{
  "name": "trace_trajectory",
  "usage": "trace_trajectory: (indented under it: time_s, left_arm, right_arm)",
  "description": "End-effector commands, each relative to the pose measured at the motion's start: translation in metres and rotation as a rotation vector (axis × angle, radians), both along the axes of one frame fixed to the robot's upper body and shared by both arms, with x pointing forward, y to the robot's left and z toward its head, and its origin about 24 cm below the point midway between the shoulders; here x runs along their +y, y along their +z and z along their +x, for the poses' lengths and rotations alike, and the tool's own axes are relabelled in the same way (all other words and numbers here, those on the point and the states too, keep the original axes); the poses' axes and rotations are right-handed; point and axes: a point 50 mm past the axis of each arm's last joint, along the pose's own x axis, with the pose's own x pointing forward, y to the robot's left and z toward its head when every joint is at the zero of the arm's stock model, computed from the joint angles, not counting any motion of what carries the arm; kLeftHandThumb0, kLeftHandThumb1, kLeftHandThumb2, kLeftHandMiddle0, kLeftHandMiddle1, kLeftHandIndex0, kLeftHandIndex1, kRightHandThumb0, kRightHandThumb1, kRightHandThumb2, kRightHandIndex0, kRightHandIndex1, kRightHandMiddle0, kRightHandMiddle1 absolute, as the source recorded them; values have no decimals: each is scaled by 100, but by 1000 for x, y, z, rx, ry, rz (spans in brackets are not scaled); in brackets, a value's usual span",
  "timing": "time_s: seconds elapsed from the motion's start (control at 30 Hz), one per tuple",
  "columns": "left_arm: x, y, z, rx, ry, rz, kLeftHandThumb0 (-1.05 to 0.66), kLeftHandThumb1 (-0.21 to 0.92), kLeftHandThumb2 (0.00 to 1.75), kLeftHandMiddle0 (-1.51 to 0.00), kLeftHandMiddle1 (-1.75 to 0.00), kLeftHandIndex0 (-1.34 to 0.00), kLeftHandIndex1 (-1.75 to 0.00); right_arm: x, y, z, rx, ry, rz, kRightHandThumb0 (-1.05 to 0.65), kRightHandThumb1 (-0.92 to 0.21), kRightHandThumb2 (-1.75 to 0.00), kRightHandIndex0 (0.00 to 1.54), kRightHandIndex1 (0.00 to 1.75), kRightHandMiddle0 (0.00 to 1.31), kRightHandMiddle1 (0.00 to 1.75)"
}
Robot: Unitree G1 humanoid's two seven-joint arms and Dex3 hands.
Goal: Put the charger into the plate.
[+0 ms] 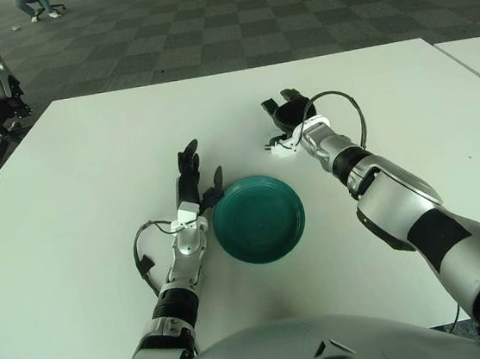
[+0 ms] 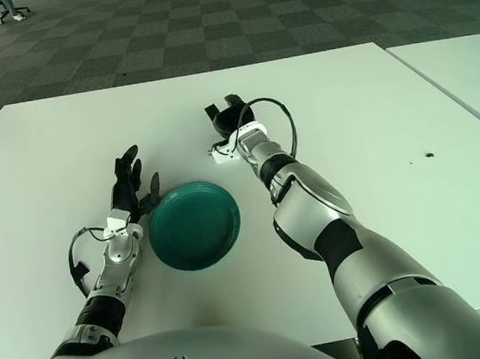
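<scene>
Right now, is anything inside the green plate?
No, the green plate is bare inside, with the left hand beside it.

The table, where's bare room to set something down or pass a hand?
The white table is bare left of the left hand and right of the right arm. It is crowded in the middle: the teal plate sits beside the open left hand, and the right hand is beyond the plate.

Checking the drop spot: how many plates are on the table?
1: a teal plate on the white table, just right of the open left hand, nearer than the right hand.
</scene>
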Motion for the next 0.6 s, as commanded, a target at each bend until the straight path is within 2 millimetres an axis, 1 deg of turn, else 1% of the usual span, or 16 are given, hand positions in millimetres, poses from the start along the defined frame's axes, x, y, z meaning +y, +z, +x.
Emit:
trace_trajectory:
  time_s: [0.0, 0.13, 0.37, 0.57]
  left_arm:
    - [-12, -56, -54, 259, -2, -28, -83, 92, 79, -29, -1, 0, -63]
    - [-13, -55, -54, 250, -4, -33, -83, 92, 80, -30, -1, 0, -63]
    - [-14, -55, -55, 236, -1, -41, -81, 92, 75, -29, -1, 0, -58]
    - [-12, -56, -58, 249, 9, -36, -78, 92, 71, -32, -2, 0, -56]
  right_arm:
    - [3, -3, -2, 25, 3, -6, -105, -92, -96, 19, 1, 0, 31]
    - [2, -8, -4, 46, 0, -17, -105, -92, -95, 20, 1, 0, 32]
    - [-5, -28, -16, 101, -13, -41, -105, -92, -95, 21, 1, 0, 32]
    - [-7, -39, -22, 148, -37, -62, -105, -92, -96, 22, 1, 0, 31]
